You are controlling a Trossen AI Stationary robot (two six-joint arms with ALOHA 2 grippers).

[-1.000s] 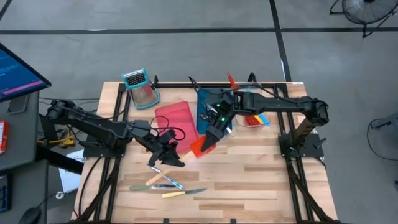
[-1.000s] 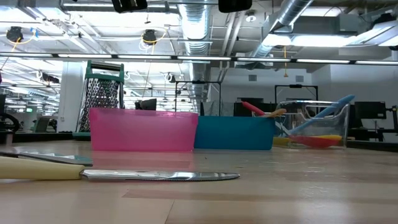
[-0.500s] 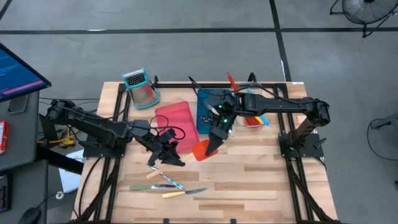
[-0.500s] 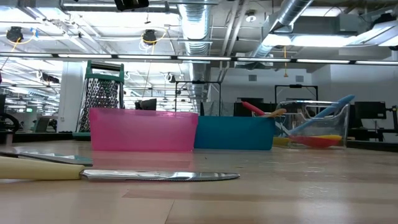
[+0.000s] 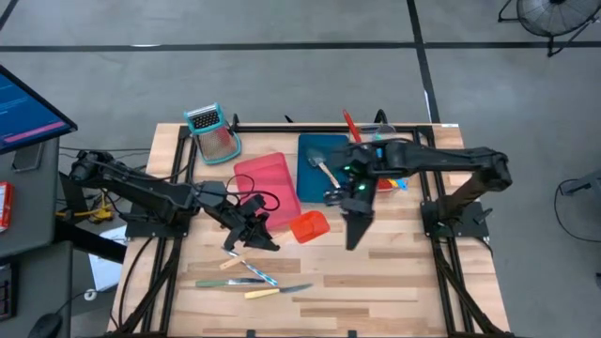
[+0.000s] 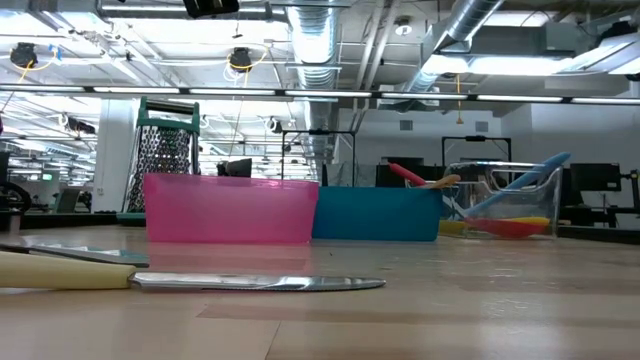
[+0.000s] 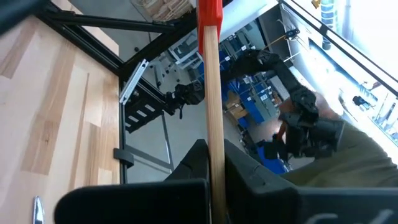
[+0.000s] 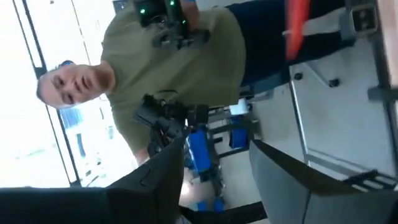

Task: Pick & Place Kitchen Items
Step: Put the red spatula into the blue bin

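My left gripper is shut on a wooden-handled red spatula, whose red head points toward the table's right. The low view shows only a bit of my left gripper at its top edge, and not the spatula. My right gripper is open and empty, just right of the red head and apart from it. A grey spatula lies in the blue tray. Red, yellow and blue spoons rest in the clear tray. Slim knives lie on the wood near the front edge. My left gripper pinches the spatula's wooden handle between its two fingers, well away from the red head. The handle runs on past the fingertips toward the table's right. How far the spatula stands above the table I cannot tell.
A pink tray stands beside the blue tray. A teal-framed grater is at the far left. A person shows in the right wrist view, beyond the table. Bare wood lies at the front right.
My right gripper has come away from the spatula's red head and swung toward the table's right and near edges. The spatula has stayed in my left gripper, its red head shifted slightly right.
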